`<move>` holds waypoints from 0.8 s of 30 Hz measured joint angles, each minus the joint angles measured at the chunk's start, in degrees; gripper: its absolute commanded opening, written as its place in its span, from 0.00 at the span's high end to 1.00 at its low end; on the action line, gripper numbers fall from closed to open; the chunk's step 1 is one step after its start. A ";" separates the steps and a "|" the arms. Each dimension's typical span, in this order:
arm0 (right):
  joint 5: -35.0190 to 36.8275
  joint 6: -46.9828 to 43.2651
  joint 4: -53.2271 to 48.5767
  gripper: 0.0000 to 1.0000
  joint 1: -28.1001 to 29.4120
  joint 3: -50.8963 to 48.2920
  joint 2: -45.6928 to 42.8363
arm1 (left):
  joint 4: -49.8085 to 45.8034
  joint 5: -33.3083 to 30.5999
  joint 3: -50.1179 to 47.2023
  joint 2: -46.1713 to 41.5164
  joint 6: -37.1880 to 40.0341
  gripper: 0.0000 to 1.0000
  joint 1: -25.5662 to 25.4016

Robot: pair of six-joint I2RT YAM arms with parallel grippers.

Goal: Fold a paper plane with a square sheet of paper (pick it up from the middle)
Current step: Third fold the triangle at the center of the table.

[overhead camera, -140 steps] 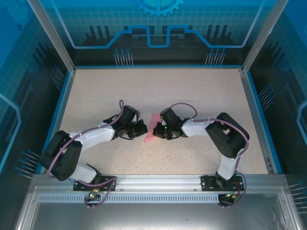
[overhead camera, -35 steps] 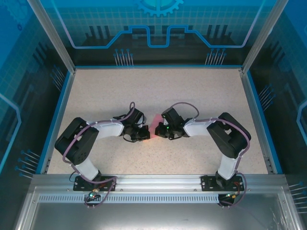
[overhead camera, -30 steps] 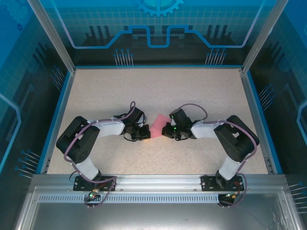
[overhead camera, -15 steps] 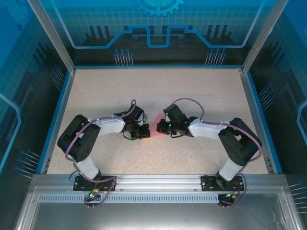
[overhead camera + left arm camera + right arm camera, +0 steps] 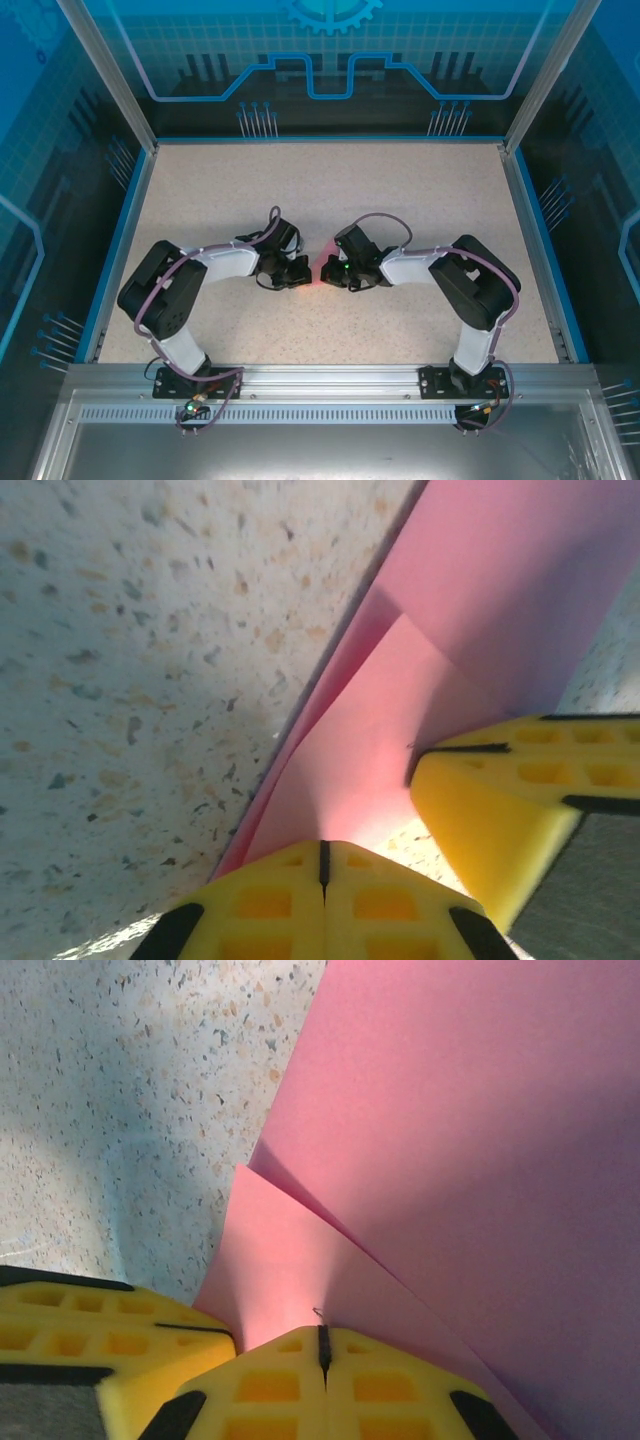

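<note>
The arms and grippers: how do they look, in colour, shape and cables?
The left arm and right arm have white links, black joints and purple cables. The fingers are yellow, with grid-like recesses. A small green light glows on the right arm.

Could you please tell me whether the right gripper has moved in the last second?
Yes: the right gripper has shifted left, away from the table's right blue rim, towards the left gripper.

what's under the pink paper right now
The pink paper has a second flap showing under its top layer, with speckled table beside it. What lies directly beneath is covered.
</note>
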 measured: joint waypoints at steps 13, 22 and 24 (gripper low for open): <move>-0.15 2.80 2.51 1.00 0.00 -1.18 0.00 | 18.53 -2.97 -11.08 -5.07 -22.51 1.00 -2.36; -0.20 3.63 2.91 1.00 -0.07 -1.38 0.00 | 23.19 -5.22 -12.20 -5.07 -28.72 1.00 -2.86; -0.20 3.82 2.91 1.00 -0.07 -1.38 0.00 | 24.15 -5.22 -12.20 -5.01 -29.68 1.00 -3.06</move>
